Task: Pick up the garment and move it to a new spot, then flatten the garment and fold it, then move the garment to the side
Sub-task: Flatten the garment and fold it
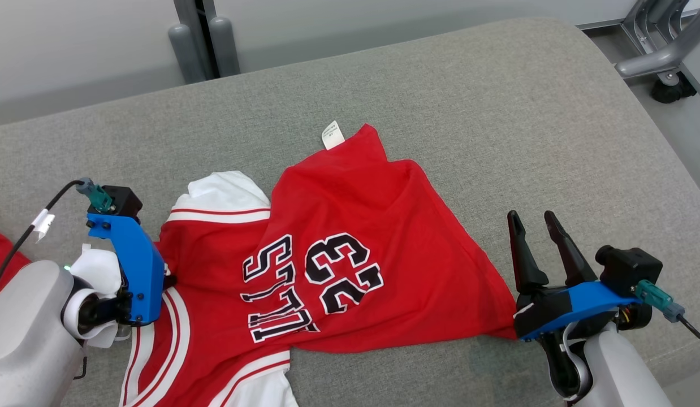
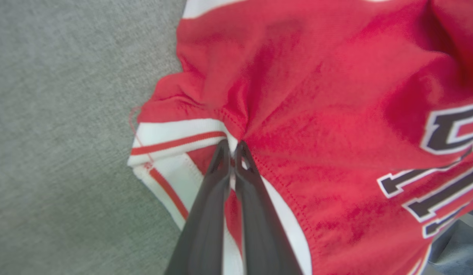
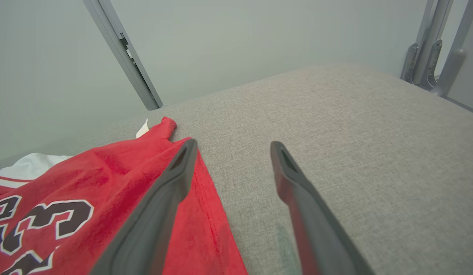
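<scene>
Head view: a grey padded surface (image 1: 497, 113) is seen, on which the garment (image 1: 350, 226) is laid crumpled at the near middle, one red flap doubled over its chest. The left gripper (image 2: 232, 147) is pinched shut on the seam by the white-striped trim. The right gripper (image 1: 531, 216) is held open and empty just beside the hem corner. A white label (image 1: 332, 134) is exposed at the far tip. Were the cloth drawn from one side alone, further bunching could be caused, or the thin pinch lost.

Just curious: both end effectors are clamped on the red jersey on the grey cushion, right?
Only the left end effector is clamped on the red jersey on the grey cushion; the right end effector is open, holding nothing, as the right wrist view shows.
</scene>
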Robot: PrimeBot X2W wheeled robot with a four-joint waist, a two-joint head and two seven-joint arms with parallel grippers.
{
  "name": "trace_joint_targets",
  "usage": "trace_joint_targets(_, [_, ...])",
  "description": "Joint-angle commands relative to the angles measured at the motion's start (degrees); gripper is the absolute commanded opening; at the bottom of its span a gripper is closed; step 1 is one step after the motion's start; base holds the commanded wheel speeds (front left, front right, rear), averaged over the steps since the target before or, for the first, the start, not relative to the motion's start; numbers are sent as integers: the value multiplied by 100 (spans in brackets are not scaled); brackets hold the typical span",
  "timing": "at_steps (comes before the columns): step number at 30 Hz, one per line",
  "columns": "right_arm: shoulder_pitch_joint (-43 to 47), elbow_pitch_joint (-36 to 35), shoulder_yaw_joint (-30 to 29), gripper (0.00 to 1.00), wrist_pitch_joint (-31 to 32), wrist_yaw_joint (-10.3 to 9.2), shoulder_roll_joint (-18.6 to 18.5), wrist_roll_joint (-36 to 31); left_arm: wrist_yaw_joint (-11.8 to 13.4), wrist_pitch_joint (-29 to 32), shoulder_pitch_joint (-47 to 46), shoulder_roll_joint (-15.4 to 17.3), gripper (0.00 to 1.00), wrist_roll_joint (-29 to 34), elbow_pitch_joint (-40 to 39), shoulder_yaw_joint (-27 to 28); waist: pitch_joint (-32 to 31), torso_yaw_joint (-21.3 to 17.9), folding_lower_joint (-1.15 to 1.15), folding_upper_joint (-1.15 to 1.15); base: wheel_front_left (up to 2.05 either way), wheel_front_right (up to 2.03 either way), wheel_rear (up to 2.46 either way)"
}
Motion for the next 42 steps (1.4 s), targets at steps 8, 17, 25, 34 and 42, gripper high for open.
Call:
trace_joint_targets(8, [-124,62,-31,100,-94,3,-74,40,-8,-440,-545,215,0,-208,-20,129,29,82,0,0,0,0,0])
trace_joint_targets(17, [-250,-19,55,100,-108,3,-54,22,37,-1130,-1233,436,0,261,452,283,283,7,0,0,0,0,0])
trace_joint_targets(25, [-341,-66,67,100,-132,3,-81,42,57,-1971,-1703,387,0,568,1175,381,465,-87,0,0,0,0,0])
trace_joint_targets(34, [-240,-16,23,100,-161,3,-103,8,-8,-2521,-1509,-21,100,481,1776,206,66,163,0,0,0,0,0])
trace_joint_targets(42, [77,-103,-10,100,-178,3,-224,12,-1,-4015,-1064,75,100,458,1023,90,-638,544,0,0,0,0,0])
